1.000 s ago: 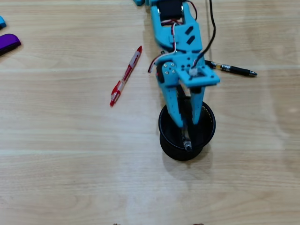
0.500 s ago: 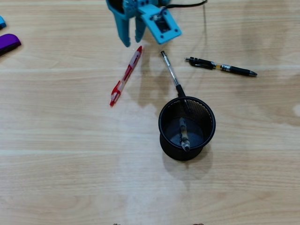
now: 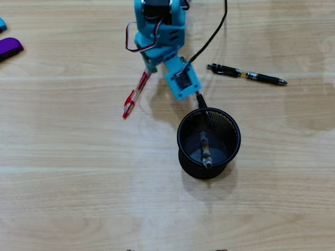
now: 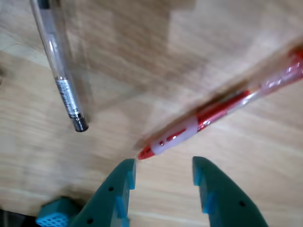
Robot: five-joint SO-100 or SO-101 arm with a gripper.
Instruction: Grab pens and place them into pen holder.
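**Gripper lined up over the red pen, one pen already in the holder**

In the overhead view the blue arm hung above the wooden table (image 3: 78, 172), its body hiding the upper end of the red pen (image 3: 133, 95), which lay flat and slanted to the left of the pen holder (image 3: 183, 151). The holder stood upright, well apart from the red pen, with a grey pen (image 3: 205, 150) lying inside it. A clear pen (image 3: 201, 103) with a black cap leaned on the holder's far rim, mostly hidden by the arm. The black pen (image 3: 250, 76) lay on the table to the right, clear of everything. In the wrist view the gripper (image 4: 164, 170) stood with its jaws parted and nothing between them; the red pen (image 4: 222, 108) crossed just ahead of the fingertips and the clear pen (image 4: 59, 71) lay off to the left.

The red pen was judged light, stiff and smooth, likely to roll or slip if nudged from one side. The best hold appeared to be across the middle of the barrel, near its balance point, with the jaws square to its length so that it would not swing on lifting.
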